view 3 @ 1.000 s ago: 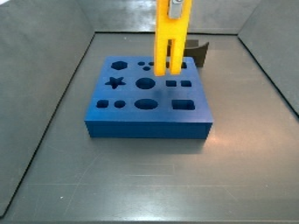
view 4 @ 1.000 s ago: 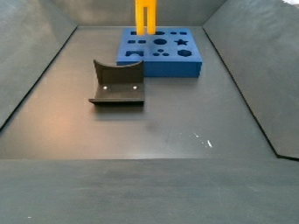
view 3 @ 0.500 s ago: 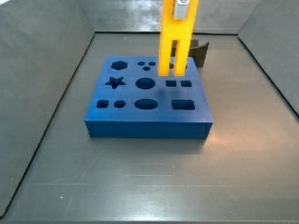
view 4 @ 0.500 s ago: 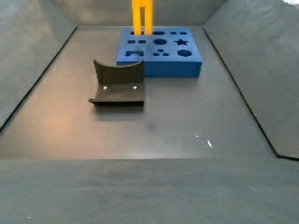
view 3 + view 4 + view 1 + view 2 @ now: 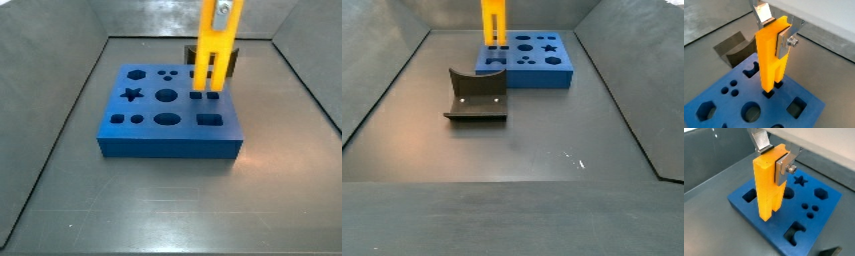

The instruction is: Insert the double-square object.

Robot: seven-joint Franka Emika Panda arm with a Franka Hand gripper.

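Double-square object [image 5: 773, 55] shifted sideways (clamped between jaws), gripper [image 5: 776, 31].

Floor [image 5: 543, 150]: dark grey metal sheet w/ sloping walls, lying flat, showing faint scuffs.

Items sitting directly on it:
1. Blue block [image 5: 171, 115] w/ shaped holes – resting flat toward far end in a side view [image 5: 529, 60].
2. Dark grey curved piece [image 5: 476, 96] – standing on floor near block, apart from it, nearer camera.

Gripper [image 5: 776, 29] hanging above block [image 5: 757, 95], not touching floor; yellow double-square object [image 5: 772, 57] clamped between fingers.
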